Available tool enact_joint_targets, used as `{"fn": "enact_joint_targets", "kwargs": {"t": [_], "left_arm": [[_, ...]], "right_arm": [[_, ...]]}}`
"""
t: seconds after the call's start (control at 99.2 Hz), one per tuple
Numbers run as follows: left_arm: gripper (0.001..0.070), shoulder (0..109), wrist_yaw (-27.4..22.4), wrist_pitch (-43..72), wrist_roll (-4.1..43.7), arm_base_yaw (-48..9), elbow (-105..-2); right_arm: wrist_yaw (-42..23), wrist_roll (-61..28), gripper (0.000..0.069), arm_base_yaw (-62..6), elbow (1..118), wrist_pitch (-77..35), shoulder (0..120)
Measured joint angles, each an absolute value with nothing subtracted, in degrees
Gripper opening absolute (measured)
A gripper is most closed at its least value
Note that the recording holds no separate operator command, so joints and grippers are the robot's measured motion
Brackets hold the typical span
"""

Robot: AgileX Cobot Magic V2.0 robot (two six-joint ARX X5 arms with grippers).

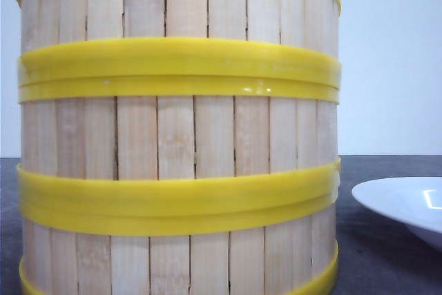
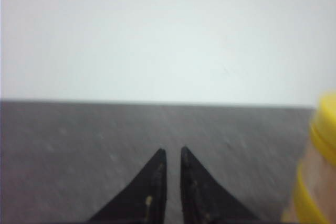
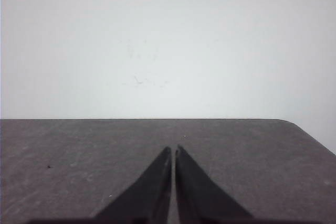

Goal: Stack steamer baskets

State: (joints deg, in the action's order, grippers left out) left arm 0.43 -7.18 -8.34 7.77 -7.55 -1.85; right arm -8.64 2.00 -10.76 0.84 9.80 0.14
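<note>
The steamer baskets (image 1: pixel 179 143) stand stacked three high on the table (image 1: pixel 387 253), just beside the white plate (image 1: pixel 407 205); left gripper (image 2: pixel 172 153) and right gripper (image 3: pixel 173 150) are nearly closed, empty; verify band alignment; avoid touching the column.

left gripper (image 2: pixel 173 151): two matte black tapered fingers, pointed tips, bottom centre of frame; pale tan specks/scuffs on inner edges, narrow slit between | right gripper (image 3: pixel 174 149): same black wedge fingers, bottom centre, cleaner surface, hairline gap | no cables, screws or markings visible | arms not seen in front view
</note>
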Motion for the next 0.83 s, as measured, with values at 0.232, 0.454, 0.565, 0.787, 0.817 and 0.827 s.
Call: {"fn": "enact_joint_targets", "kwargs": {"t": [0.232, 0.454, 0.565, 0.787, 0.817, 0.827], "left_arm": [[0.0025, 0.3, -0.3, -9.6, 8.2, -7.4, -1.8], [0.0025, 0.3, -0.2, -9.6, 8.2, -7.4, -1.8], [0.0025, 0.3, -0.2, -9.6, 8.2, -7.4, -1.8], [0.0025, 0.3, -0.2, -9.6, 8.2, -7.4, -1.8], [0.0025, 0.3, -0.2, -9.6, 8.2, -7.4, -1.8], [0.0025, 0.3, -0.2, -9.6, 8.2, -7.4, -1.8]], "right_arm": [[-8.6, 2.0, 0.0010, -10.8, 0.8, 10.1, 0.1], [-8.6, 2.0, 0.0010, -10.8, 0.8, 10.1, 0.1], [-8.6, 2.0, 0.0010, -10.8, 0.8, 10.1, 0.1], [-8.6, 2.0, 0.0010, -10.8, 0.8, 10.1, 0.1], [-8.6, 2.0, 0.0010, -10.8, 0.8, 10.1, 0.1], [-8.6, 2.0, 0.0010, -10.8, 0.8, 10.1, 0.1]]}}
